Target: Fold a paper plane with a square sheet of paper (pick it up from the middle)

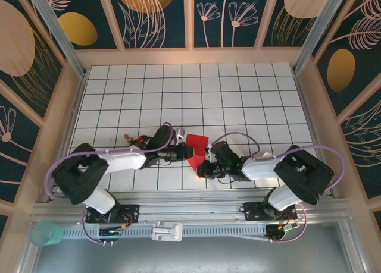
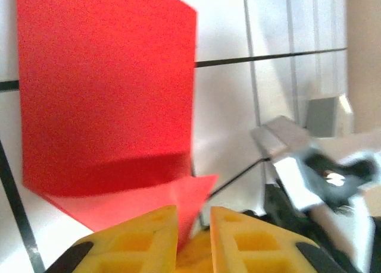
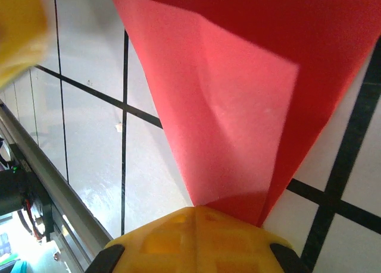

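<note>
The square sheet of paper (image 1: 196, 148) is a creased bright red shape standing partly off the tiled table between my two arms. My right gripper (image 1: 203, 166) is shut on its lower tip; in the right wrist view the red paper (image 3: 238, 106) fans out from the closed yellow fingertips (image 3: 199, 212). My left gripper (image 1: 182, 154) sits at the sheet's left side. In the left wrist view a pointed corner of the paper (image 2: 107, 88) runs into the narrow gap between its yellow fingers (image 2: 143, 237), and the jaws stand slightly apart, left gripper (image 2: 193, 216) open.
The white gridded table (image 1: 238, 94) has free tiles behind and to both sides of the arms. Wooden walls (image 1: 71, 100) enclose it. A metal rail (image 1: 190, 216) runs along the near edge, with a teal cup (image 1: 44, 232) at its left end. The right arm (image 2: 324, 172) is close to my left gripper.
</note>
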### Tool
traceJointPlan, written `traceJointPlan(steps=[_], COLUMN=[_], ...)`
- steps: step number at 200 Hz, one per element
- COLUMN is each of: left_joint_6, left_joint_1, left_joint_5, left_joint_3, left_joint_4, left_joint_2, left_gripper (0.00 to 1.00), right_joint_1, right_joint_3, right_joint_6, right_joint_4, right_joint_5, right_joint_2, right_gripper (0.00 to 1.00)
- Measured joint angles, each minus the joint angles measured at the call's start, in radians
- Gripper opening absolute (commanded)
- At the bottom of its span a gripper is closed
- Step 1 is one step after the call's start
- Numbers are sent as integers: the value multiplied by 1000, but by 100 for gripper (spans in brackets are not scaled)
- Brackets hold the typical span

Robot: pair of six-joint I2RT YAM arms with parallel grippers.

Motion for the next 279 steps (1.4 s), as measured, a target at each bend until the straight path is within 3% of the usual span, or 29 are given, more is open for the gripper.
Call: traceJointPlan(steps=[7, 85, 182, 279], left_joint_6=[-14, -97, -109, -42], left_joint_1=[-2, -70, -74, 8], left_joint_5=[0, 47, 49, 60], left_joint_3=[-16, -47, -16, 34], left_joint_4=[7, 29, 42, 11], left_joint_2=[-16, 91, 161, 201], left_gripper=[0, 0, 0, 0], right_joint_1=[0, 0, 1, 5], right_joint_3=[0, 0, 5, 41], right_joint_6=[0, 1, 4, 4], right_joint_4=[0, 0, -16, -107], right_joint_5=[0, 1, 5, 23], right_joint_2=[0, 0, 0, -5], right_gripper=[0, 0, 0, 0])
